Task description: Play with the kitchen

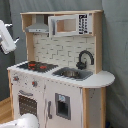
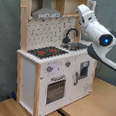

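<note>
We counted one kitchen (image 1: 60, 70), also in the second exterior view (image 2: 53, 68). On it: one black hob (image 1: 36, 65) at 9 o'clock of the one sink (image 1: 72, 73), with two red rings visible. One black faucet (image 1: 85, 57) at 1 o'clock of the sink. One grey hood (image 1: 37, 27) at 12 o'clock of the hob. One microwave-style window (image 1: 67, 24) at 3 o'clock of the hood. Two knobs (image 2: 58, 67) in the second exterior view, one oven door (image 2: 55, 89) at 6 o'clock of them. One robot arm (image 2: 94, 29).
</note>
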You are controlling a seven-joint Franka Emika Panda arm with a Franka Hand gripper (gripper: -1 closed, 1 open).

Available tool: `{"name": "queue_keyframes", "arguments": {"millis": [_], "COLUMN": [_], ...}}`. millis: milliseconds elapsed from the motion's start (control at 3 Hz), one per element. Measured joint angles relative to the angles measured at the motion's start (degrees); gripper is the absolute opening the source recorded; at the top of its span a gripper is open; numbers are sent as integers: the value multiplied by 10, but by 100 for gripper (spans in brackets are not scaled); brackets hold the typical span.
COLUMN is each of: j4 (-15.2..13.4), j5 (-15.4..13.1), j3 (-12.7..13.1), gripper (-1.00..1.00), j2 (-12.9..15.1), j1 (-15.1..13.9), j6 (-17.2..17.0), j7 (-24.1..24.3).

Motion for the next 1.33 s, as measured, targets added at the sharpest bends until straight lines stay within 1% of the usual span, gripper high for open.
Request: {"name": "queue_keyframes", "arguments": {"millis": [333, 667, 1000, 1333], "j4": [3, 8, 9, 9], "j5": [-43, -74, -90, -90], "j3": [20, 57, 104, 156], "gripper": [100, 100, 100, 100], "j2": [5, 5, 6, 9], "j1": [31, 61, 89, 113], "j6": [1, 1, 3, 11], "j7": [-9, -20, -44, -69]}}
